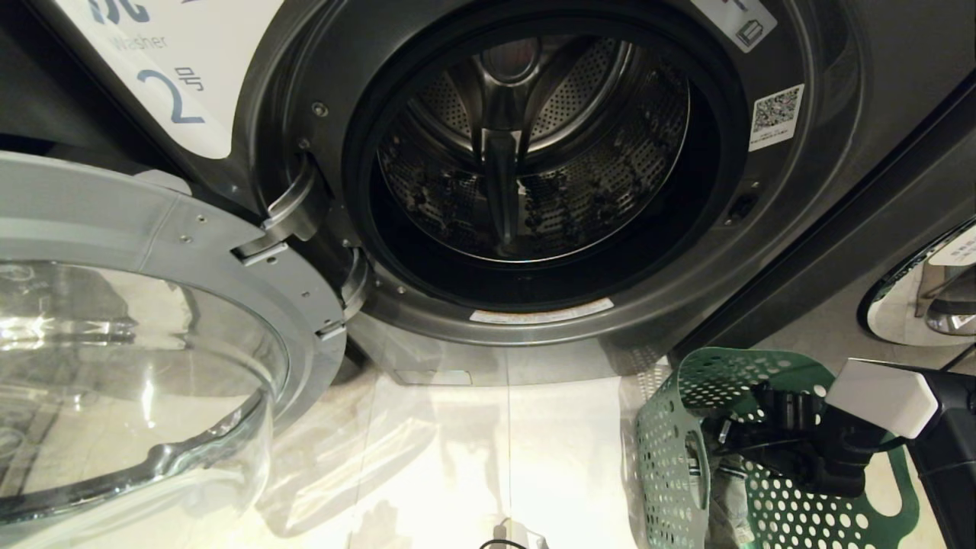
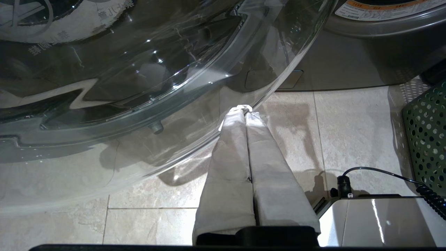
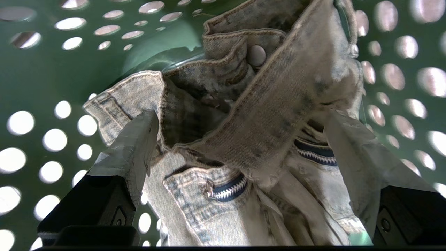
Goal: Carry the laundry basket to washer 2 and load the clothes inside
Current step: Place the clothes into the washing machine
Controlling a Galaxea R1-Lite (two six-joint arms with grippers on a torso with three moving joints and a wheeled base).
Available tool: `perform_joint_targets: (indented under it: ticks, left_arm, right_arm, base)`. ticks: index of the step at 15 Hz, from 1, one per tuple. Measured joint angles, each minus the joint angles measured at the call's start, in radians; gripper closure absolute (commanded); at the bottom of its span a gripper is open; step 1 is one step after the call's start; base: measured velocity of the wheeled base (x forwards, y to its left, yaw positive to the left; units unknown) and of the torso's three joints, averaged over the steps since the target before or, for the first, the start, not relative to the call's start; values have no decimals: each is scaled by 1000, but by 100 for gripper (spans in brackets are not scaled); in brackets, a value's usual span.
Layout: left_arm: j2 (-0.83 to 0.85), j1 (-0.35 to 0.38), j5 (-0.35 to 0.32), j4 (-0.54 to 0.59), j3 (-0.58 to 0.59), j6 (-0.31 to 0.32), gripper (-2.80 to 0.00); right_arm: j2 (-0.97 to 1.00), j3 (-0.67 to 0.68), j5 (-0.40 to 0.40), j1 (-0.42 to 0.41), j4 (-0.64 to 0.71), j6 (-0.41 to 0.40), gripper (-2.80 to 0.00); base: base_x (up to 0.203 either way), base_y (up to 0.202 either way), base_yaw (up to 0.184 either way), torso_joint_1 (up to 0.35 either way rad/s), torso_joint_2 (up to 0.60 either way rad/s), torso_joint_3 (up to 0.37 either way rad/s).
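Note:
Washer 2 (image 1: 171, 95) stands in front of me with its drum (image 1: 526, 152) empty. Its glass door (image 1: 152, 320) is swung wide to the left. The green perforated laundry basket (image 1: 663, 457) sits on the floor at the lower right. My right arm reaches down into it. In the right wrist view, my right gripper (image 3: 240, 132) is open, its fingers (image 3: 132, 146) on either side of a raised fold of pale denim clothes (image 3: 244, 115) inside the basket (image 3: 41, 69). My left gripper (image 2: 244, 109) hangs low, shut on nothing, its tips close to the door's glass rim.
Pale tile floor (image 1: 473, 457) lies between the washer and me. A neighbouring washer's door (image 1: 923, 290) shows at the right. The open door's glass bowl (image 2: 139, 69) juts out over the floor on the left. My white base (image 2: 376, 219) stands by the basket (image 2: 427, 139).

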Motion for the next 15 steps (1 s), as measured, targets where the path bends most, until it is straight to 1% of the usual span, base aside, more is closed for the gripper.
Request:
perform_joint_targets:
  ticks: [4, 7, 12, 13, 15]
  left_arm:
    - [0, 0, 0, 0, 0, 0, 0]
    - [0, 0, 0, 0, 0, 0, 0]
    - [0, 0, 0, 0, 0, 0, 0]
    - [0, 0, 0, 0, 0, 0, 0]
    - [0, 0, 0, 0, 0, 0, 0]
  right_arm:
    - [60, -65, -78, 5, 4, 1, -280]
    - [84, -78, -93, 5, 13, -4, -280]
    - [92, -91, -133, 5, 99, 0, -280]
    - [93, -93, -151, 5, 101, 1, 0]
    - [92, -94, -168, 4, 103, 3, 0]
  base:
    - [0, 0, 0, 0, 0, 0]
    - [0, 0, 0, 0, 0, 0]
    - [0, 0, 0, 0, 0, 0]
    - [0, 0, 0, 0, 0, 0]
    - [0, 0, 0, 0, 0, 0]
